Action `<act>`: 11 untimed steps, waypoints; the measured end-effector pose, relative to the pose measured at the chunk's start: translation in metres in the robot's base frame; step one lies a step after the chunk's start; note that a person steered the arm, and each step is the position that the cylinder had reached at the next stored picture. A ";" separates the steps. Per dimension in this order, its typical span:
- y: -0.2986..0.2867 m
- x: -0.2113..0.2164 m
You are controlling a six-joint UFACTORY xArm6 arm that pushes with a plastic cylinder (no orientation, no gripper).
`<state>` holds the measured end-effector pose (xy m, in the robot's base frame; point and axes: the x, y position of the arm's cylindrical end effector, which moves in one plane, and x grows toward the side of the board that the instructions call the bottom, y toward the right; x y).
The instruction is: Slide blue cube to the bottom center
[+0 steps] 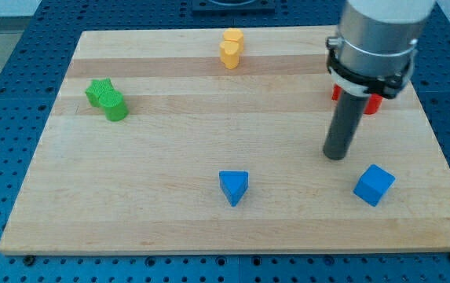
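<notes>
You are looking at the wooden counter (pixel 170 157) with the rod standing in the right half of the frame. Its lower end, my tip (pixel 335 156), is resting on the counter surface. There is no hand on this rig, so no open or closed state applies; the tip is merely pushing.

The blue cube (pixel 374 185) is sitting in the lower right of the frame, near the bottom edge of the counter. It is lying just below and to the right of my tip, near it but apparently not touching.

This is the relation the coming move depends on: the target, bottom center, is lying to the left of the cube, while the tip is standing on the cube's upper-left side. In my judgement, you are needing to bring the tip round to the cube's right face before pushing leftward.

The blue triangular block (pixel 234 187) is occupying the bottom center area, so watch for contact there. The yellow block (pixel 231 47), the green block (pixel 107 98) and the red block (pixel 370 102), partly hidden behind the rod, are lying well apart from the path.
</notes>
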<state>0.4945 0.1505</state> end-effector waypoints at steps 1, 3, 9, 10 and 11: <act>0.042 0.026; 0.064 0.025; -0.014 0.033; -0.049 0.033; -0.080 0.033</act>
